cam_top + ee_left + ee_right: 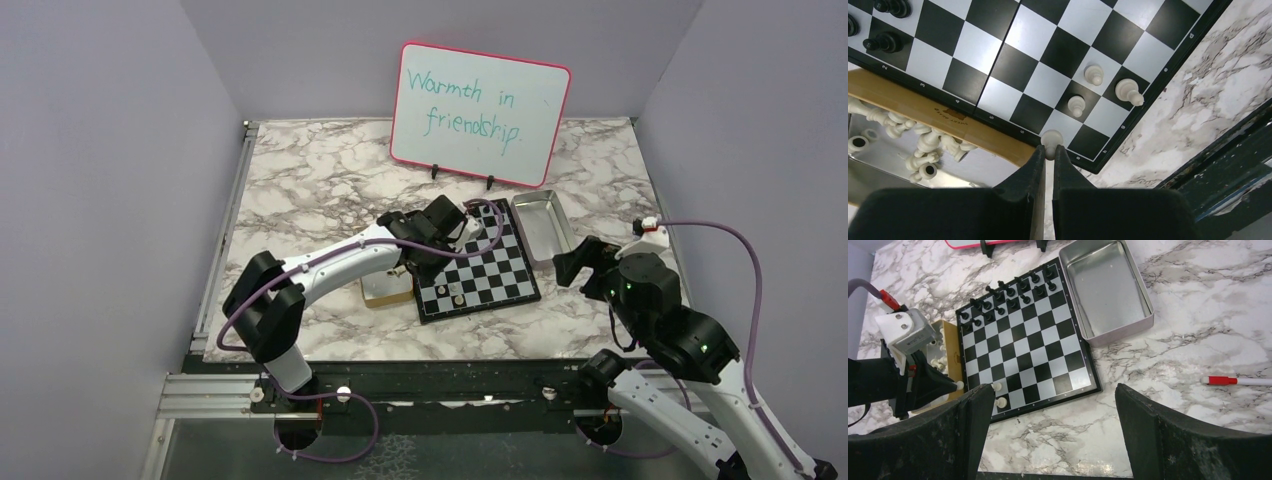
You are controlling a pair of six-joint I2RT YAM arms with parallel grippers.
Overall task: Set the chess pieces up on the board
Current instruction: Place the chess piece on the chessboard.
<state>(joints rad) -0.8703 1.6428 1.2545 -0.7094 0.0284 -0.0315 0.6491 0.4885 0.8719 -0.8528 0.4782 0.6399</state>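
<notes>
Scanning from the left, I see a tan box (908, 100) just beside the board (500, 275), with loose cream chessmen (923, 150) lying in it. My left tool (1048, 152) pinches a cream piece (1051, 139) at the board's near left corner. Three cream pieces stand on squares near that corner, and black pieces (1008, 292) stand in the two far rows. A silver tray (1108, 290) sits just beside the board's right edge. My right tool (1053, 407) hangs spread wide, holding nothing, with a red-capped marker (1233, 381) on the table (300, 180) nearby.
</notes>
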